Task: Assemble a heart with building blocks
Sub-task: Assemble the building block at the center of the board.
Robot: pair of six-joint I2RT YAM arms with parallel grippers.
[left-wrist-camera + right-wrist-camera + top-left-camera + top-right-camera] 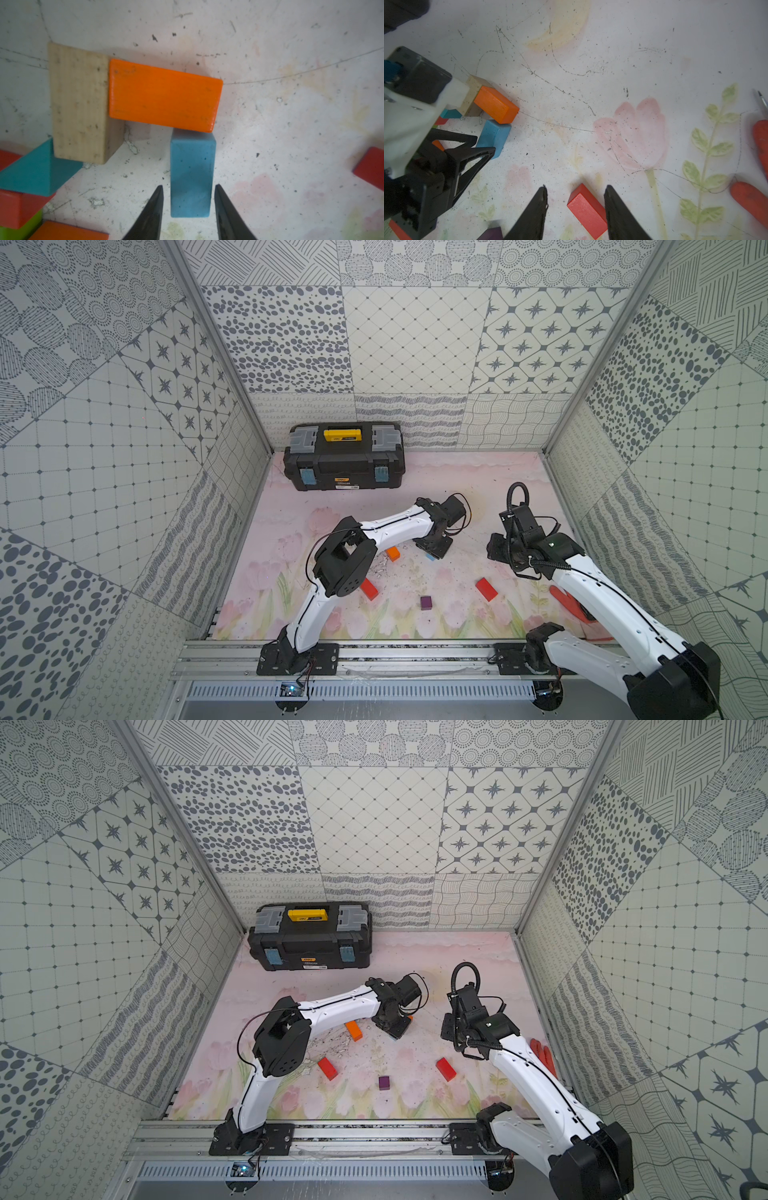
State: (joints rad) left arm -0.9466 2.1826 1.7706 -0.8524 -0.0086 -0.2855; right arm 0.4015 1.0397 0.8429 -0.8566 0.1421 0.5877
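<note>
**Left end effector [188,186] straddles the blue brick [191,166] at the part-built heart [496,105]**

The left arm [390,526] rises from the front rail [374,655], folds at a raised elbow and runs its white forearm out over mid-bench, wrist turned straight down. The left end effector is spread just wider than the blue brick. Its 2 black, tapering fingers [151,214] flank one end of the brick, with a sliver of bench [291,145] showing beside each of them. The right arm [602,597] leans in from the right end of the rail, wrist bent down. The right end effector [575,187] hangs spread above the bench, pinching nothing, with a red brick [586,209] lying flat below the gap.

The heart is only part-built and sits mid-bench under the left wrist. An orange brick [164,95] butts end-on against the side of the plain-wood brick [79,104]. The blue brick's end meets the orange brick's long side at a right angle. The teal triangle [35,172] touches the plain-wood brick, with another red brick [16,207], a green brick [12,232] and a 2nd orange brick [68,231] crowded beside it. The purple cube [425,602] stands alone nearer the rail.

The painted blocks are matte and crisp-edged; the plain-wood brick shows grain and dark specks. The bench cover is a pale tulip print, scratched and gritty.
</note>
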